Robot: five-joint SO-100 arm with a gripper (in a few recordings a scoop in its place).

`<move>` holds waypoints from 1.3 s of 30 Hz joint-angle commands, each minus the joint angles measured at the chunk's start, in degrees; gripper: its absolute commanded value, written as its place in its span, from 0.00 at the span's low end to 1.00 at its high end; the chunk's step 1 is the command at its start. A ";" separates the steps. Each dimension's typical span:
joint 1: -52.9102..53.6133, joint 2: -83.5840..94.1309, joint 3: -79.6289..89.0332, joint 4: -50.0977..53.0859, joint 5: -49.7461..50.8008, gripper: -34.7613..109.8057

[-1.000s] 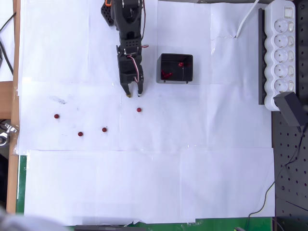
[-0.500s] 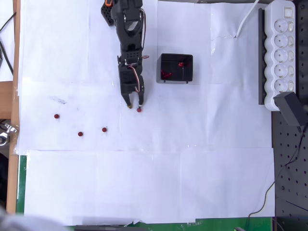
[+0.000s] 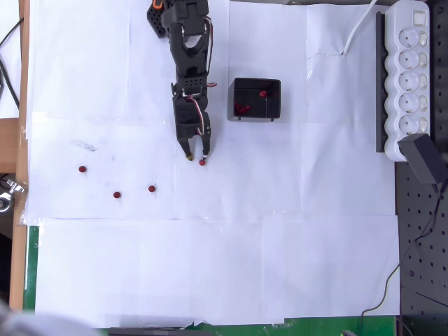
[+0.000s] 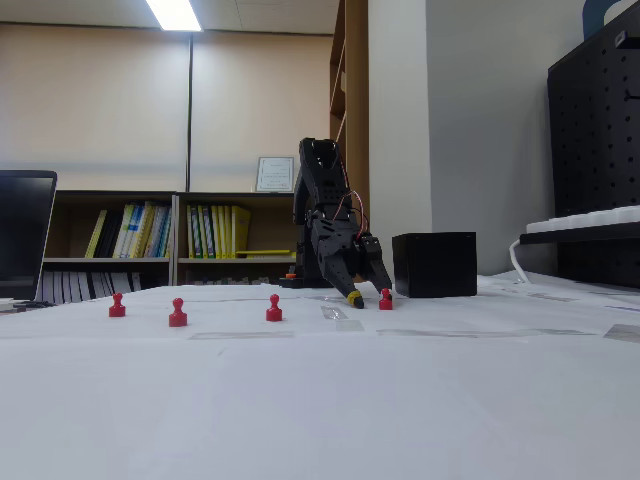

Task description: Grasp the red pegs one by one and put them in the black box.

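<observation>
The target peg [image 3: 202,162] stands on the white paper [image 3: 210,266], in front of and to the left of the black box [image 3: 256,99] in the overhead view. In the fixed view the peg [image 4: 386,298] stands upright and touches, or very nearly touches, the tip of the right-hand finger.

The gripper [image 3: 195,158] is down at table level with its jaws apart. I read it as open and holding nothing. The yellow-tipped finger [image 4: 356,299] sits to the left of the peg, so the peg lies at the edge of the gap rather than centred in it.

Risks from this position:

1. Closing now may drive the right-hand fingertip onto the peg's outer side. The peg would tip or roll away instead of being clamped.
2. A sideways correction at this height may sweep the peg along the paper.
3. Pressing lower may catch or wrinkle the paper.

Three further red pegs [image 3: 116,194] stand well apart to the left in the overhead view. They are clear of the arm. The box already contains some red pegs [image 3: 242,108]. I judge the transfer path short, so a weak grip is the main concern.
</observation>
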 commanded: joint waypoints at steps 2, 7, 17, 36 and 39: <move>-2.64 0.53 -0.70 -5.54 0.09 0.32; -3.43 0.53 -1.32 -6.06 0.62 0.32; -1.32 1.05 0.26 -5.45 1.14 0.34; -0.70 4.92 6.42 -3.78 1.41 0.35; -0.88 6.33 8.00 -3.78 1.14 0.35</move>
